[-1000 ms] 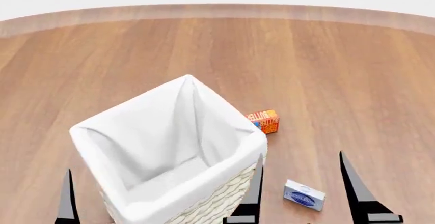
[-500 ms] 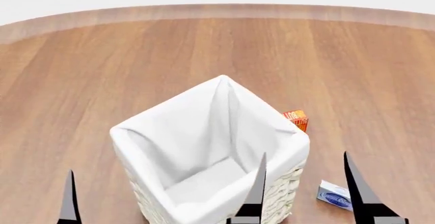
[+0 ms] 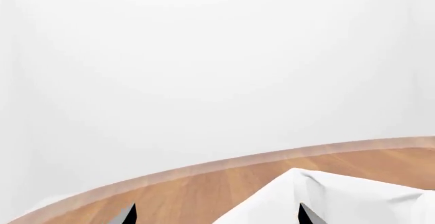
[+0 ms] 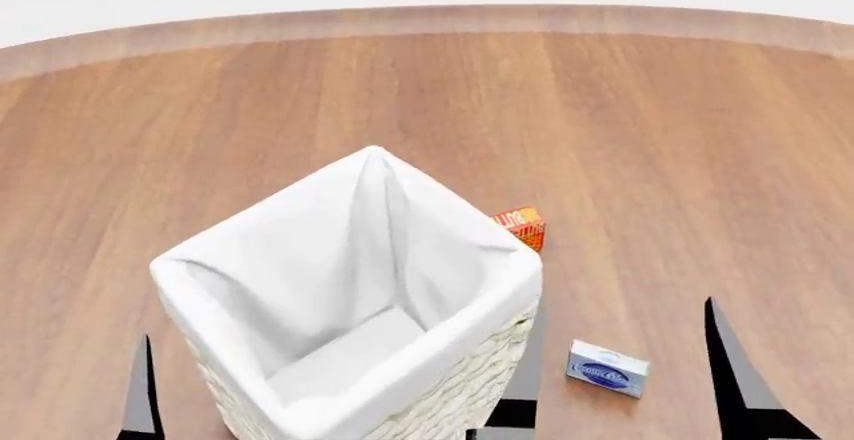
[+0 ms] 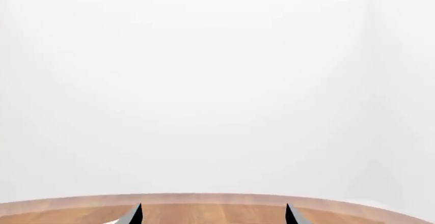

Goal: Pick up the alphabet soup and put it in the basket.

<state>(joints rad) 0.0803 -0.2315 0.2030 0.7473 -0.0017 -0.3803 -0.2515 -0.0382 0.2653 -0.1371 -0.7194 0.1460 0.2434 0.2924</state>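
Note:
The alphabet soup can is not in any view. The basket (image 4: 350, 290), cream wicker with a white cloth lining, stands at the centre left of the head view and looks empty inside. Its white corner also shows in the left wrist view (image 3: 319, 193). My left gripper (image 3: 216, 216) is open and empty, with the basket's corner just beyond its fingers. Only one of its fingers (image 4: 138, 390) shows in the head view, left of the basket. My right gripper (image 4: 625, 310) is open and empty to the right of the basket, and it also shows in the right wrist view (image 5: 213, 215).
A flat blue-white box (image 4: 607, 368) lies on the wooden floor (image 4: 641, 140) between my right fingers. An orange-red carton (image 4: 521, 227) stands just behind the basket's right corner. A white wall borders the floor at the back.
The head view has swung: the basket, carton and box slid right in the picture, then back left. My right fingers sit slightly further right in the view.

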